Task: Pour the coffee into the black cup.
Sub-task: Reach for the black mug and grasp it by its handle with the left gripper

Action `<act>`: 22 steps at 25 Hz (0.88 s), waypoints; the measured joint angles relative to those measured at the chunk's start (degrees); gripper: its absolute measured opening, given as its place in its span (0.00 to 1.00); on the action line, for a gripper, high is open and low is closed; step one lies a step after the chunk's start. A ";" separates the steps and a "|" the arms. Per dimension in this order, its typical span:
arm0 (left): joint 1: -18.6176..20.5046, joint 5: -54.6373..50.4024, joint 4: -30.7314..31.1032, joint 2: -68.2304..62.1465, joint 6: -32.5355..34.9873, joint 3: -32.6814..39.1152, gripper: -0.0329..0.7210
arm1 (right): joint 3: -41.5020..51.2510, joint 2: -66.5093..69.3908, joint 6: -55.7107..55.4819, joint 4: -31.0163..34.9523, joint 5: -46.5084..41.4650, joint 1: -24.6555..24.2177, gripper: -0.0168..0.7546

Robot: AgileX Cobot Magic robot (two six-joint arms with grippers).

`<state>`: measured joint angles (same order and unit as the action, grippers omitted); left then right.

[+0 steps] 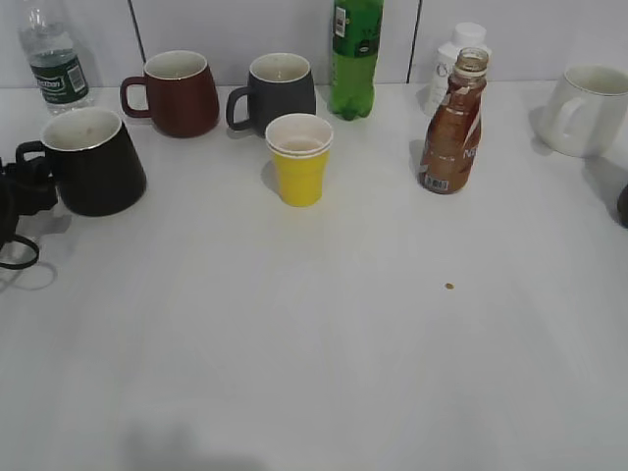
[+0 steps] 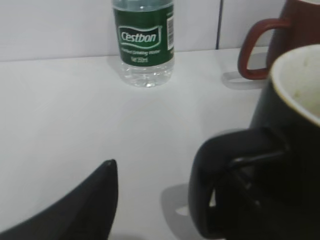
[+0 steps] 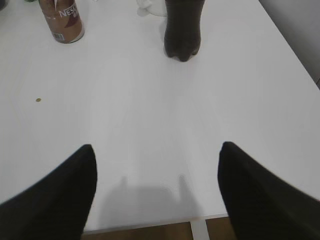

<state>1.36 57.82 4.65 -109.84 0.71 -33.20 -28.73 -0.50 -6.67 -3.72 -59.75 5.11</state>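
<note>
Exterior view: the white bench [image 1: 324,363] carries the coffee [image 1: 453,123], a small waisted clear plastic bottle of brown liquid with a brown-and-white label, uncapped and upright. Taking that bottle as the landmark, the glossy black ceramic cup [image 1: 93,159] with its white inside stands well apart to the left, at the bench's left side. A yellow paper cup [image 1: 299,158] sits between them, nearer the bottle. Behind that are a dark grey mug [image 1: 278,92] and a maroon mug [image 1: 175,92], and a tall green soda bottle [image 1: 355,57] stands just left of and behind the coffee. The left hand [image 1: 20,201] shows dark at the left edge, touching the black cup's handle.

Left wrist view: the black cup's loop handle fills the lower right with one finger seemingly threaded through it and the other finger [image 2: 82,210] well clear on the left, so the left hand is spread, not clamped.

Right wrist view: the right hand [image 3: 156,192] is open and empty over bare bench, with the coffee bottle far off at upper left.

Risks: the cup and bottle are far apart, so a carried open bottle could slop. A loose hold on the handle could let the cup swing or tip. The yellow cup sits in the crossing path.
</note>
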 joint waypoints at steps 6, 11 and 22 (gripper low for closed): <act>0.39 -0.28 2.12 -1.15 -1.82 -1.81 0.63 | 0.00 0.00 0.00 0.00 0.00 0.00 0.78; 0.39 -1.61 2.51 -1.15 -1.87 -2.78 0.62 | 0.00 0.00 0.00 0.00 0.00 0.00 0.78; 0.39 -2.60 5.59 -2.68 -1.89 -5.55 0.55 | 0.00 0.00 0.00 0.00 0.00 0.00 0.78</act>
<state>1.75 55.23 10.24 -112.51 -1.18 -38.75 -28.73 -0.50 -6.67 -3.72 -59.75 5.11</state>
